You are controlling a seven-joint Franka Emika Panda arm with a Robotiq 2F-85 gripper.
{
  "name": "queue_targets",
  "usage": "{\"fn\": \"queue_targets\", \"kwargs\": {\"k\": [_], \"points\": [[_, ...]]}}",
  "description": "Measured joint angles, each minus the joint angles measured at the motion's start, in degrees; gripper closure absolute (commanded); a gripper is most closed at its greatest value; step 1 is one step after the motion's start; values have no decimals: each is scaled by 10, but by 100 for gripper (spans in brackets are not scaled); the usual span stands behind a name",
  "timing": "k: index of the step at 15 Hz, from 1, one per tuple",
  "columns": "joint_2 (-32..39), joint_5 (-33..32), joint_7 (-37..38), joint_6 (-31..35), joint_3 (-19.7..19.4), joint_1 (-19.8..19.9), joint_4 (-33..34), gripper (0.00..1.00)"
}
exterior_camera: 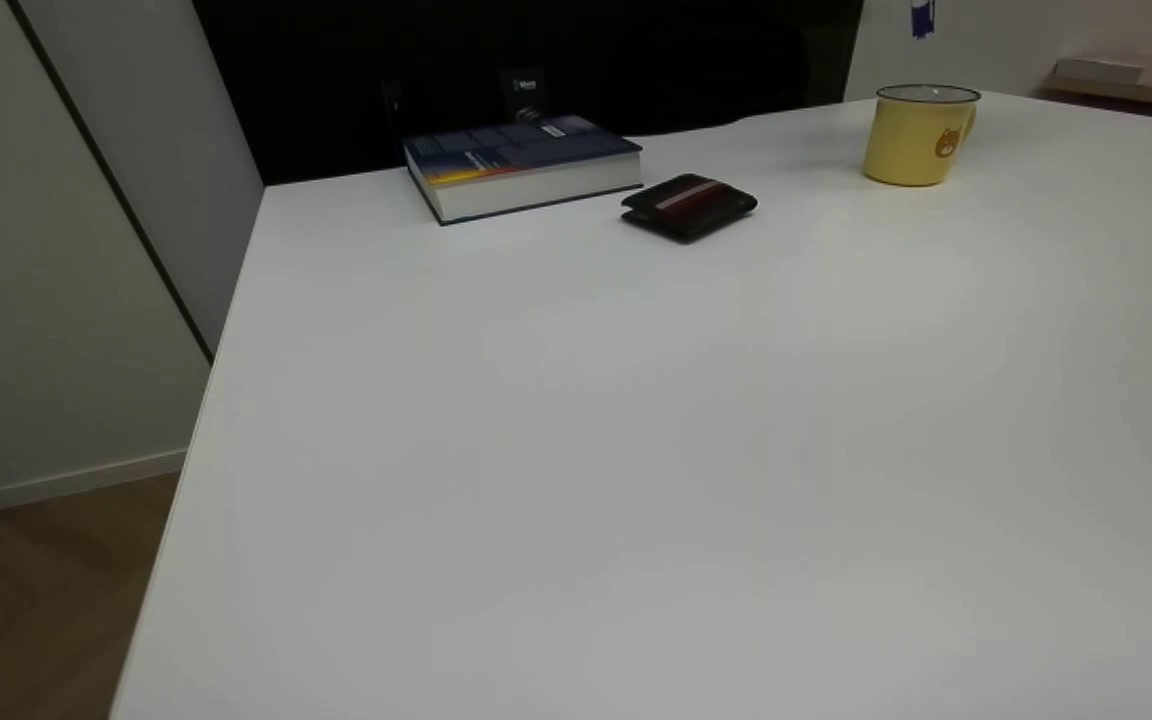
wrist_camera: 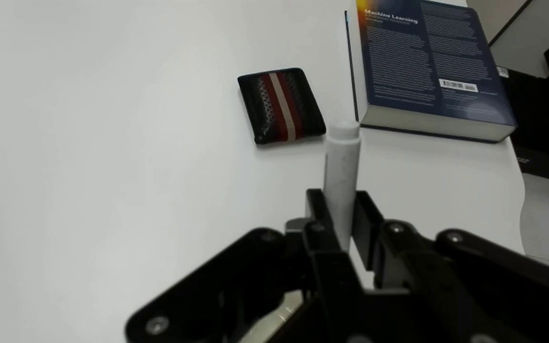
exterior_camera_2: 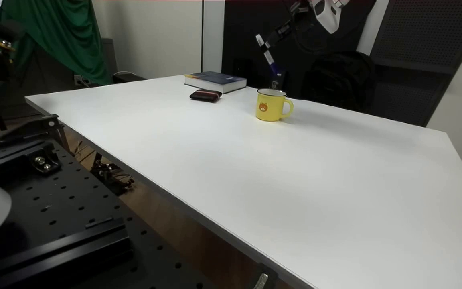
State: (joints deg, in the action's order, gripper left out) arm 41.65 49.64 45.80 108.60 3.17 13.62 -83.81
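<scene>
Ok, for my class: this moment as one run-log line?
gripper: clamped on marker | marker: tilted, blue end down, above yellow mug | white table: wallet near book

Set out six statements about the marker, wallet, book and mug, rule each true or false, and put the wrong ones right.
1. The tool is closed on the marker. True.
2. The wallet lies on the white table, apart from the book. True.
3. The book stands upright. False: it lies flat.
4. The mug is yellow, with an animal face on its side. True.
5. The marker sits inside the mug. False: the tool holds it in the air.
6. The wallet is plain black. False: it has red and pale stripes across it.
</scene>
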Motion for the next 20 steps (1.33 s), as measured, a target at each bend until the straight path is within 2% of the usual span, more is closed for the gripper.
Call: {"fn": "queue_targets", "kwargs": {"k": [11, 20], "points": [[18, 2, 0, -8, -1, -5, -6, 96], [19, -1, 0, -9, -21, 9, -7, 96]]}}
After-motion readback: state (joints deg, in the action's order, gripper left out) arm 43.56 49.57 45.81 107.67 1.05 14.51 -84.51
